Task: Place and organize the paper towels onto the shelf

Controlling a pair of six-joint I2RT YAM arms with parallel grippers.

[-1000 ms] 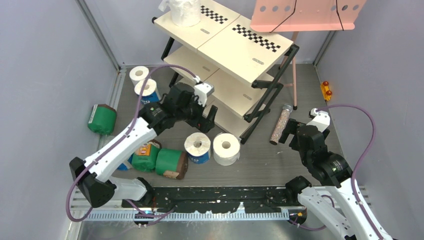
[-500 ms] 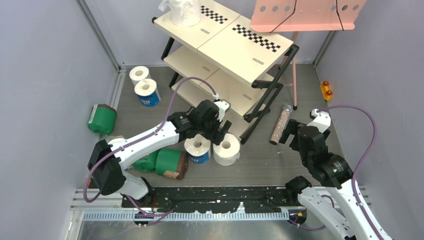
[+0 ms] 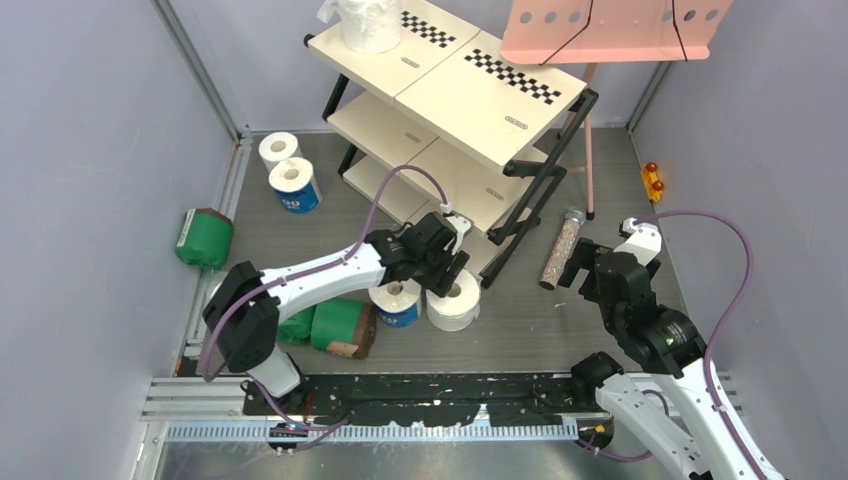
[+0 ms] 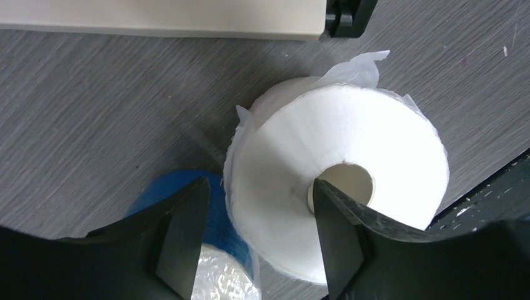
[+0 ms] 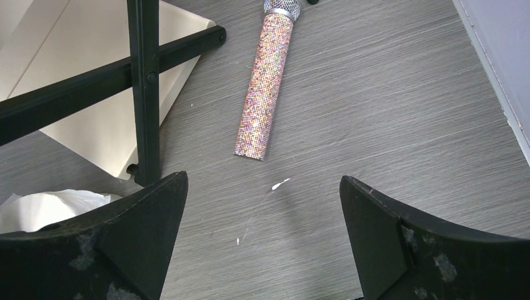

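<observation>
My left gripper (image 3: 443,274) is open and hovers low over a plain white roll (image 3: 457,300) standing next to a blue-wrapped roll (image 3: 397,302) by the shelf's (image 3: 470,85) foot. In the left wrist view one finger (image 4: 340,240) covers the white roll's (image 4: 350,144) core edge and the other (image 4: 181,240) lies over the blue roll (image 4: 215,240). A white roll (image 3: 368,22) sits on the top tier. Another white roll (image 3: 278,148), a blue roll (image 3: 293,186) and green rolls (image 3: 205,238) (image 3: 340,325) lie on the floor. My right gripper (image 3: 588,262) is open and empty.
A thin speckled tube (image 3: 563,245) lies right of the shelf, also in the right wrist view (image 5: 262,87) beside the black shelf leg (image 5: 145,81). A pink music stand (image 3: 610,25) stands at the back right. A small orange object (image 3: 652,180) lies by the right wall.
My left arm has swung right and down from beside the shelf's lower tiers to just above the white roll by the shelf foot. The right arm has not moved.
</observation>
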